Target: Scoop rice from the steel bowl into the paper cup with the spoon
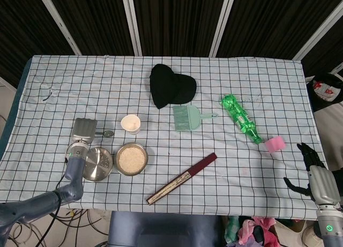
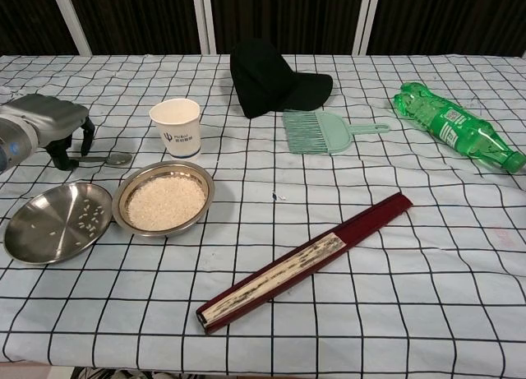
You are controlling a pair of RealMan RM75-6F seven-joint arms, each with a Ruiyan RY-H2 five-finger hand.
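1. While the left hand (image 2: 49,124) is hovering over the spoon handle, its fingers are curling downward around the small metal spoon (image 2: 111,159), whose bowl is lying flat on the checked cloth of the desk (image 1: 252,172); whether the fingers are actually gripping the handle cannot be told from either view.
2. The round steel bowl filled with white rice (image 2: 164,200) is sitting near the front left of the desk, just right of a shallow steel plate (image 2: 49,227) that is carrying a few scattered grains.
3. The bowl rim and the plate rim are touching or nearly touching.
4. The white paper cup (image 2: 176,127) is standing upright just behind the bowl and just right of the spoon.
5. The right hand (image 1: 316,177) is hanging off the right edge of the desk with fingers spread apart, grasping nothing.
6. A black cap (image 1: 170,86) is lying at the rear centre of the desk.
7. A pale green plastic brush (image 1: 188,118) is lying in front of the cap.
8. A green plastic bottle (image 1: 241,118) is lying on its side to the right of the brush.
9. A pink block (image 1: 275,144) is resting beyond the bottle's neck end.
10. A closed dark red folding fan (image 2: 308,260) is lying diagonally at the front centre.
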